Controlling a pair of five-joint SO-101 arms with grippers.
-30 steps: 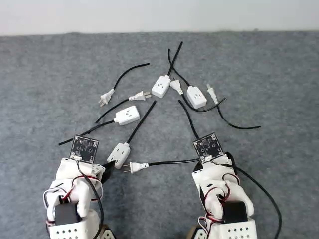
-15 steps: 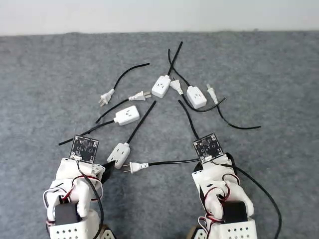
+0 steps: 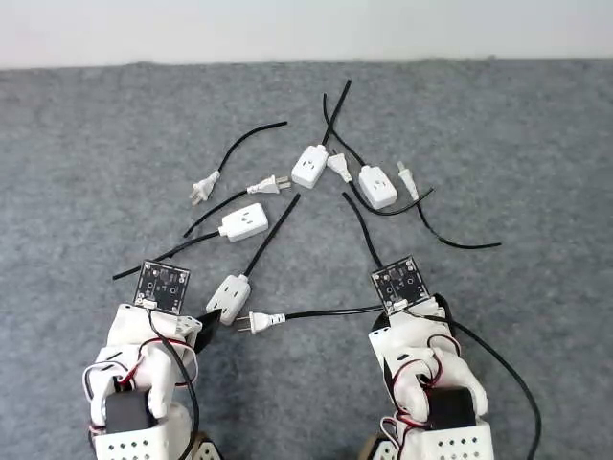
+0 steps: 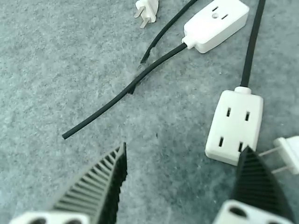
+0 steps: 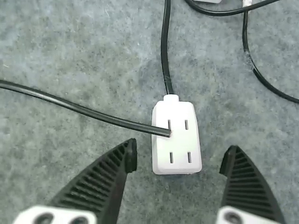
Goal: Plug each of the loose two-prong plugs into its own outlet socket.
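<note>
Left wrist view is showing the left pincer (image 4: pixel 184 179) hanging wide open and holding nothing, low over the grey tabletop (image 4: pixel 46 56). A white socket block (image 4: pixel 235 126) is lying flat by one finger, and a loose plug (image 4: pixel 287 150) is lying just beside it, prongs turned toward it. Plug and block are looking light and rigid, likely to skid on the fuzzy surface, while the black cords (image 4: pixel 252 42) are trailing limp. I am judging the plug's moulded body, behind the prongs, as the place to pinch, with the block needing bracing. Farther right, the right pincer (image 5: pixel 180 161) is hovering partly open and empty over a second socket block (image 5: pixel 176 138), with a cut cord end (image 5: pixel 164 133) resting across its face.
</note>
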